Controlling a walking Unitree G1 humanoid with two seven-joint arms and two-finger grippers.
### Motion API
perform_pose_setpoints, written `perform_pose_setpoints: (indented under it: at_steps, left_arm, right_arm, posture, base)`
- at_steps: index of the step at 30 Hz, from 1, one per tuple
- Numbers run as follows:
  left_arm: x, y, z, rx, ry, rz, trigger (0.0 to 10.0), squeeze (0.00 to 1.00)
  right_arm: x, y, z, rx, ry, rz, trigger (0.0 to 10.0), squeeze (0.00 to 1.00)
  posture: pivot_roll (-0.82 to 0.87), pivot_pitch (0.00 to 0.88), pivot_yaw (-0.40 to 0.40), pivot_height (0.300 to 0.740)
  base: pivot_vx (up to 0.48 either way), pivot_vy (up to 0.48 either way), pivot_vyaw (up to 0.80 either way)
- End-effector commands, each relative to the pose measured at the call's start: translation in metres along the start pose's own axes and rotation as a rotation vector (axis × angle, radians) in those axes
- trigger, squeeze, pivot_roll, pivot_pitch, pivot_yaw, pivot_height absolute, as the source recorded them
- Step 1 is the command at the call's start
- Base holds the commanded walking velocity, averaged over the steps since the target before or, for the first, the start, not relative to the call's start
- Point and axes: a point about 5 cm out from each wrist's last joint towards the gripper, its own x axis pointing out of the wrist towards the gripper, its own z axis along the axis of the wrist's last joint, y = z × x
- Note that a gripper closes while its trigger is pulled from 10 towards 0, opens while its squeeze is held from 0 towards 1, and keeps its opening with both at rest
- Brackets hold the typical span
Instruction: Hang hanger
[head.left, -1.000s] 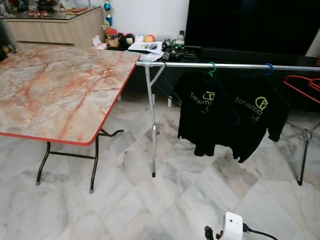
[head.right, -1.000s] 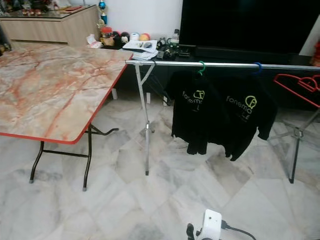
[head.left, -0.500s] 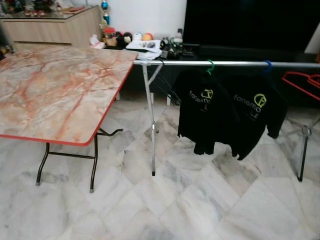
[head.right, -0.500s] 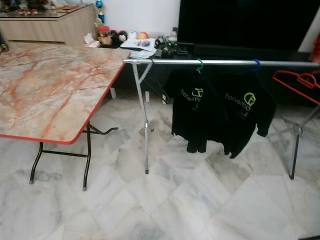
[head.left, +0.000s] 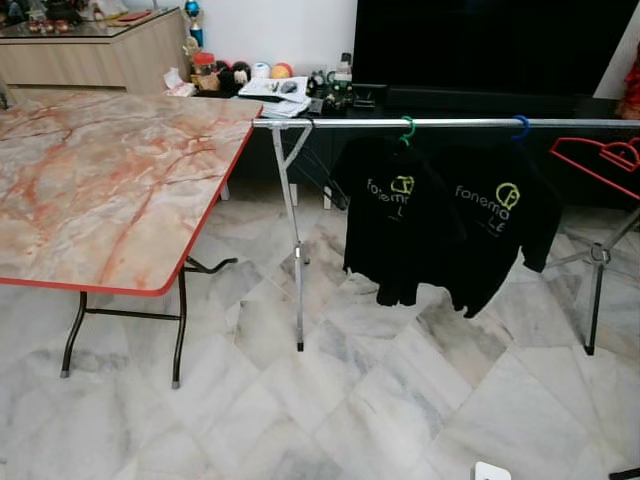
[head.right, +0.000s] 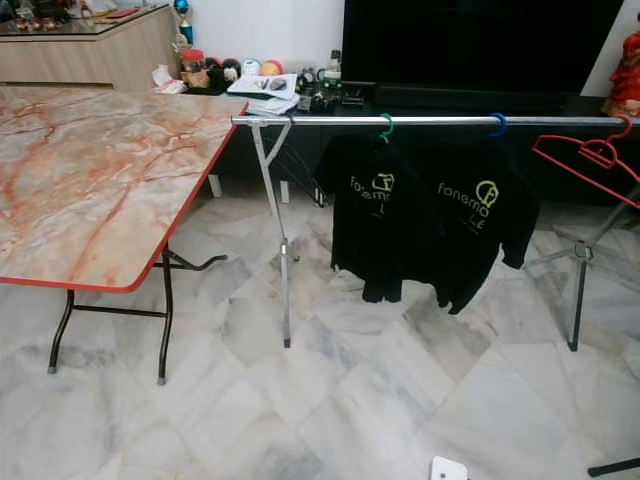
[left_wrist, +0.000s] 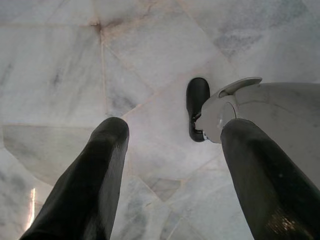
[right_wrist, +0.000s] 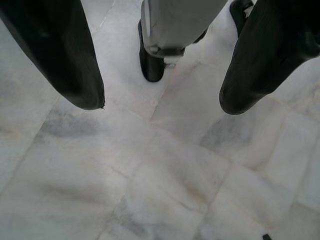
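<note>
Down low, the left gripper (left_wrist: 170, 165) and right gripper (right_wrist: 162, 70) hang over pale marble floor (head.left: 330, 420), fingers spread wide, holding nothing. At two o'clock, the thin red plastic hanger (head.right: 590, 155) hangs on the silver clothes rail (head.right: 440, 121), beside two black printed shirts (head.right: 430, 215). It looks light, stiff; grasp its lower bar. Open floor leads there, past the red-edged marble-top table (head.left: 100, 190) at ten o'clock.

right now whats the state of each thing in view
left gripper: open, empty, over the floor
right gripper: open, empty
rail: level on its stand
two black shirts: hanging on the rail
red hanger: hooked on the rail, bare
table: unfolded
</note>
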Motion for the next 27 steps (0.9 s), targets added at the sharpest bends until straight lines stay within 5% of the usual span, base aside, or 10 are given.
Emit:
perform_pose_setpoints:
  at_steps: [1, 13, 27]
  left_arm:
    - [-0.0014, 0.0004, -0.0061, 0.002, 0.016, 0.002, 10.0, 0.00]
    - [-0.0013, -0.0008, -0.0071, 0.014, 0.027, -0.012, 10.0, 0.00]
    - [-0.0013, -0.0030, -0.0092, 0.002, 0.034, -0.019, 10.0, 0.00]
  right_arm:
    - [-0.0017, -0.0001, -0.0088, -0.001, 0.021, 0.002, 10.0, 0.00]
    - [-0.0030, 0.0008, -0.0169, 0.013, 0.054, 0.000, 10.0, 0.00]
    - [-0.0025, -0.0007, -0.0151, 0.006, 0.059, -0.001, 10.0, 0.00]
  posture:
    - [0.04, 0.029, 0.009, 0.740]
    - [0.03, 0.011, 0.014, 0.740]
    - [0.03, 0.026, 0.007, 0.740]
  base:
    - [0.247, 0.000, 0.00]
    - [0.287, 0.000, -0.47]
    - [0.321, 0.000, 0.00]
